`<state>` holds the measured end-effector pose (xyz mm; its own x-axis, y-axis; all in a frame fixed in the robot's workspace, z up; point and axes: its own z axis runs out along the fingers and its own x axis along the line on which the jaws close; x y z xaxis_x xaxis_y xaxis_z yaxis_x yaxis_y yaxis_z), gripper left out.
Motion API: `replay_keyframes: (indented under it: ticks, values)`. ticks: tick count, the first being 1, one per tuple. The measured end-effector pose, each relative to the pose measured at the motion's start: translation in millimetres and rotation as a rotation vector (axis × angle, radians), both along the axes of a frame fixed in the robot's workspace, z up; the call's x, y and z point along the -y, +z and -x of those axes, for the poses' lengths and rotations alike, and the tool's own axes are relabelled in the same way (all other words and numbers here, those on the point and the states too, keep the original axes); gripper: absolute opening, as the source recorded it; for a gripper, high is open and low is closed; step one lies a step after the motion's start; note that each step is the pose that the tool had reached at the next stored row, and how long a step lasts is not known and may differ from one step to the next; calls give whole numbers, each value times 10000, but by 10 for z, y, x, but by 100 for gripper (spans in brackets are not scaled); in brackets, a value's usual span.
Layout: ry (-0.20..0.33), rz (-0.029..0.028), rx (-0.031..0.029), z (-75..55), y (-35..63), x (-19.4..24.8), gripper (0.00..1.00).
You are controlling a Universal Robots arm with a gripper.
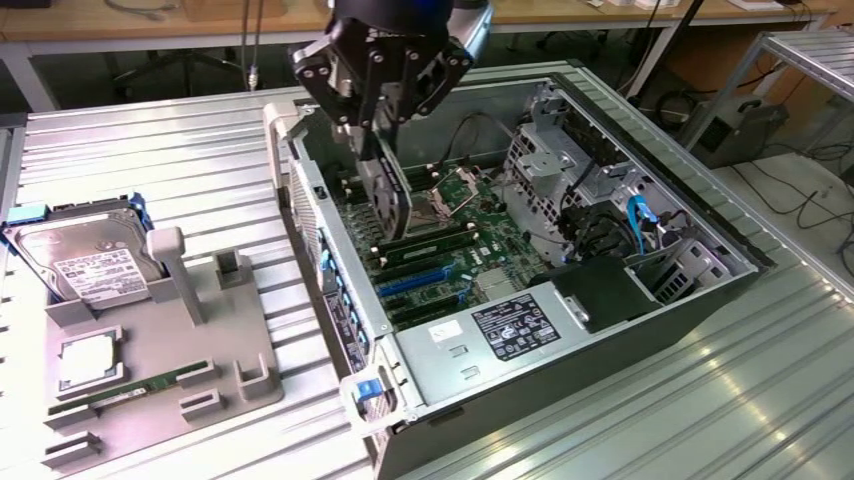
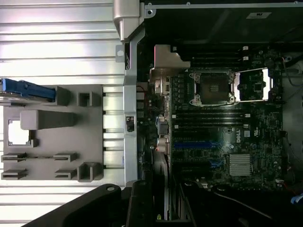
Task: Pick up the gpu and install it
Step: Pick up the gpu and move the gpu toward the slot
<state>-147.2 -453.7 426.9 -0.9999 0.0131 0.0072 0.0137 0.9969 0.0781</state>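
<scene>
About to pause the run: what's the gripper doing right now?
Gripper: fingers closed, holding the gpu on edge over the motherboard.

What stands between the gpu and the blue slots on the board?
Nothing visible does. The gripper holds the gpu on edge above the board, and the blue slots lie bare inside the open case.
</scene>
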Motion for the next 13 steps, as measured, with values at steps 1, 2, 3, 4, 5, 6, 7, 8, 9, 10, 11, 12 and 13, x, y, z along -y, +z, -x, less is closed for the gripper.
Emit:
replay_keyframes:
  ticks: [1,2,3,4,5,6,7,8,9,10,11,12,13]
  values:
    - [4,1,0,-51,-6,0,26]
    - [9,12,-1,-125,-22,-1,26]
    - [23,41,0,-226,-52,-3,26]
    - [30,76,0,-290,-75,-5,26]
    - [36,102,0,-338,-94,-7,26]
    - [43,127,0,-383,-112,-9,26]
    - [52,170,0,-466,-145,-12,26]
    - [68,210,0,-548,-178,-17,26]
    - [85,246,0,-638,-216,-24,26]
    - [105,266,0,-702,-243,-31,26]
    - [120,276,0,-749,-266,-39,26]
    - [131,281,1,-793,-287,-48,26]
    - [147,287,0,-877,-327,-74,26]
